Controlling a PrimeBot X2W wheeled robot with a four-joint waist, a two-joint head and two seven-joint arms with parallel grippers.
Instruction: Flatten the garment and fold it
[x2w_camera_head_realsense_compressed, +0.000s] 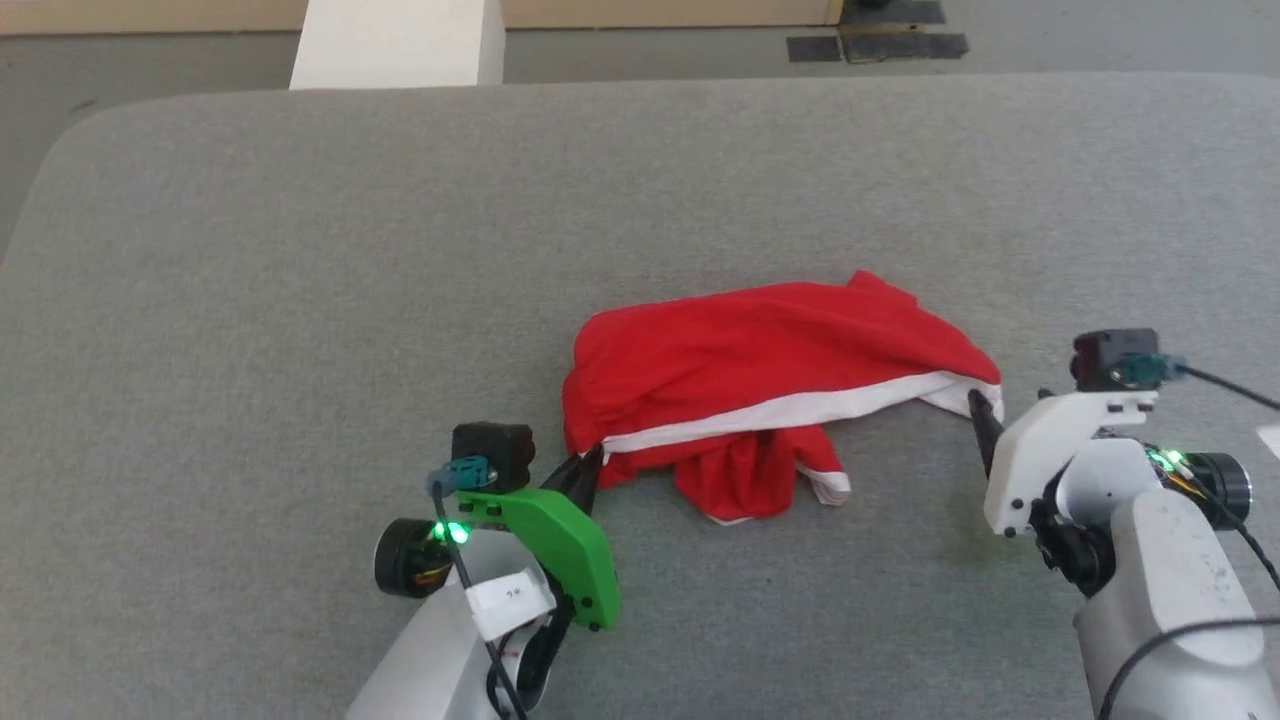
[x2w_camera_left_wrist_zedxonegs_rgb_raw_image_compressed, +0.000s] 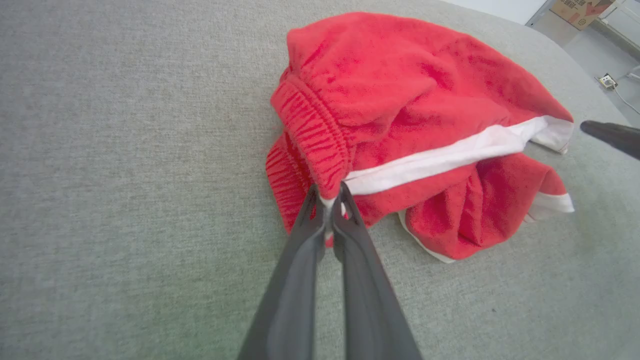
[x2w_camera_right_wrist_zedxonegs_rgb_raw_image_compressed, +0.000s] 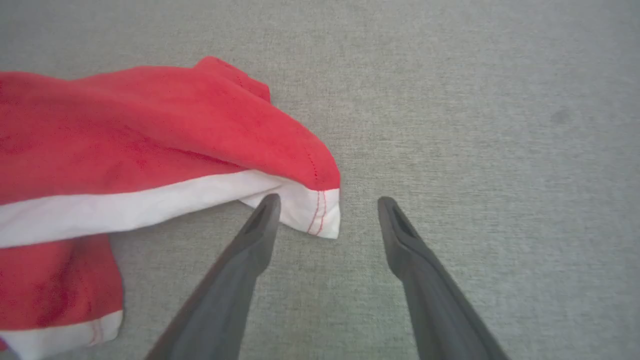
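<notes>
While you look down through the head view, you see the garment (x2w_camera_head_realsense_compressed: 760, 380) lying crumpled on the worktop (x2w_camera_head_realsense_compressed: 300, 300), a grey, felt-like padded surface with a rounded far-left corner. The heap sits about midway across, nearer the near edge than the far one. It is a humped mound of soft, bright red fabric. A white band runs along its near side, and a small bunched leg with white trim spills toward the near edge. Your left gripper (x2w_camera_head_realsense_compressed: 590, 470) meets the heap's left end, and your right gripper (x2w_camera_head_realsense_compressed: 985, 420) stands at its right end.

Turn to the left wrist view. The two long dark fingers are pinched together on the garment, just where the ribbed, gathered waistband (x2w_camera_left_wrist_zedxonegs_rgb_raw_image_compressed: 312, 135) meets the white stripe (x2w_camera_left_wrist_zedxonegs_rgb_raw_image_compressed: 450, 155). A sliver of white and red cloth shows between the tips. The cloth looks fleecy here. One dark fingertip of the right gripper pokes in at the right edge, just beside the far end of the stripe.

In the right wrist view the jaws are spread wide with nothing gripped. One fingertip overlaps the white hem corner (x2w_camera_right_wrist_zedxonegs_rgb_raw_image_compressed: 315, 215), which carries two lines of red stitching. You cannot tell whether it touches. The other finger hangs over bare worktop.
</notes>
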